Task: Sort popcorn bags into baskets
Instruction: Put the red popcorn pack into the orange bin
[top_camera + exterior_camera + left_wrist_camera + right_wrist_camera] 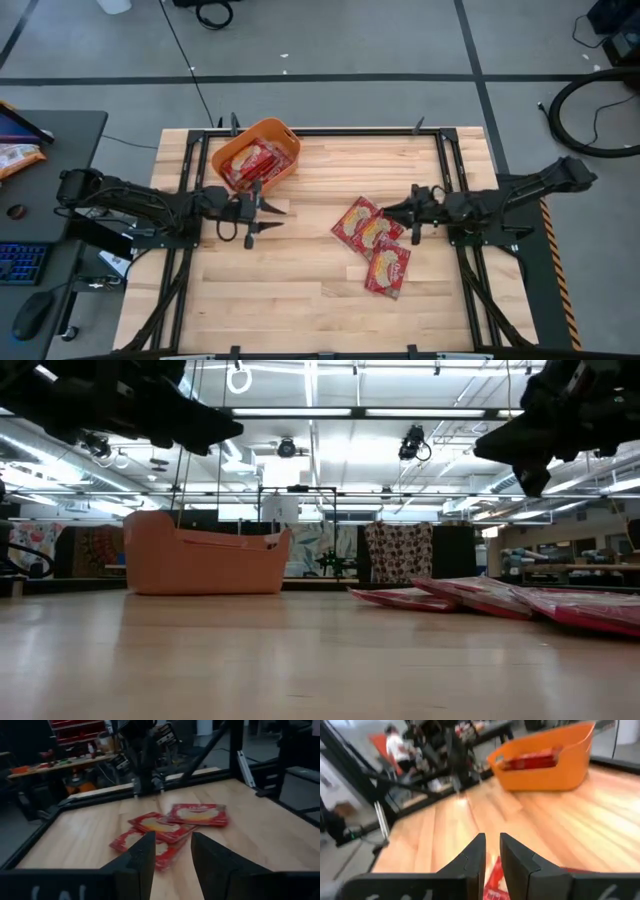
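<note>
top view: wooden table with an orange basket at its far left, holding several red popcorn bags. three more popcorn bags lie overlapping on the table right of centre, flat on the wood. the left gripper hangs above the table just near of the basket, its fingers parted with nothing between them. the right gripper hangs well above the far edge of the loose bags, its fingers a narrow gap apart and empty. level view: basket at left, loose bags at right, both arms raised clear of the table
</note>
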